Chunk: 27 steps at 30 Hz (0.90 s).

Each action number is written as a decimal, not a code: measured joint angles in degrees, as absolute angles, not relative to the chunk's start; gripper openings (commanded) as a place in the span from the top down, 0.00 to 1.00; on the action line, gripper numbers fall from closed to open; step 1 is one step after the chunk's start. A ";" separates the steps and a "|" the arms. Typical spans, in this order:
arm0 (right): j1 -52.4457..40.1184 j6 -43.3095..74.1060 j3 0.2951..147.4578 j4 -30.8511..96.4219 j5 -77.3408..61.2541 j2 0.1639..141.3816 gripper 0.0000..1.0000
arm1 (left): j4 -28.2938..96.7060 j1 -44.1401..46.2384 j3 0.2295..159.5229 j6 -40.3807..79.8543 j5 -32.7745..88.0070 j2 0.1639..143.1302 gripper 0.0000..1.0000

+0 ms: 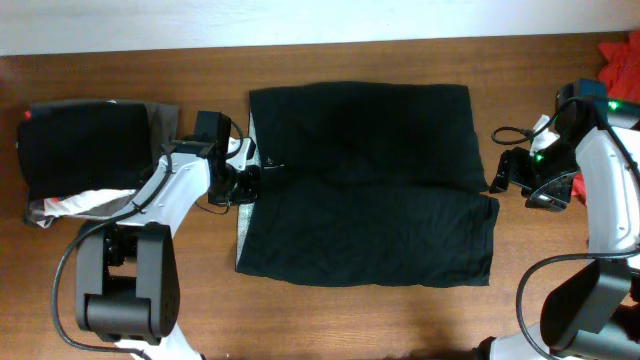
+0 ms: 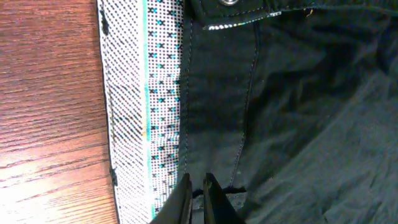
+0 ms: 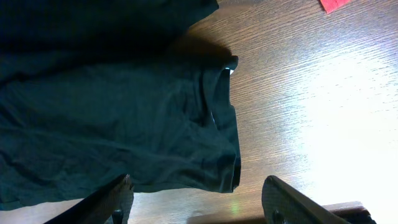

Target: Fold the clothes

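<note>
A large black garment [image 1: 365,185] lies spread in the middle of the table, its two legs side by side, pointing right. My left gripper [image 1: 250,182] is at its left edge. In the left wrist view the fingers [image 2: 198,186] are pinched together on the dark fabric [image 2: 280,93], beside a white dotted lining strip [image 2: 143,106]. My right gripper [image 1: 498,178] hovers at the garment's right edge. Its fingers [image 3: 121,190] stand wide apart, with the black corner [image 3: 221,155] just ahead of them and nothing gripped.
A pile of folded clothes sits at the far left: a black piece [image 1: 80,145] on top and a grey one with a white stripe [image 1: 85,205] below. Red-orange cloth [image 1: 620,60] lies at the back right corner. Bare wood [image 3: 298,93] shows right of the garment.
</note>
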<state>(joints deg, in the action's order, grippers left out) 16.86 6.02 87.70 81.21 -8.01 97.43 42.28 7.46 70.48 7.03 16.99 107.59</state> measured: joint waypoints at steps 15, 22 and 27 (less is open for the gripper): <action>16.86 6.02 87.70 81.21 -8.01 97.43 0.29 | 40.95 7.46 70.52 7.14 17.69 110.08 0.60; 16.86 6.02 87.70 81.21 -8.01 97.43 0.29 | 40.01 7.40 70.57 7.11 20.47 112.05 0.64; 16.86 6.07 87.70 81.21 -7.97 97.43 0.29 | 39.99 7.42 70.57 6.98 23.33 112.09 0.81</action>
<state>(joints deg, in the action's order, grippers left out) 16.86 6.07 87.70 81.21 -7.97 97.43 39.99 7.42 70.57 6.98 23.33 112.09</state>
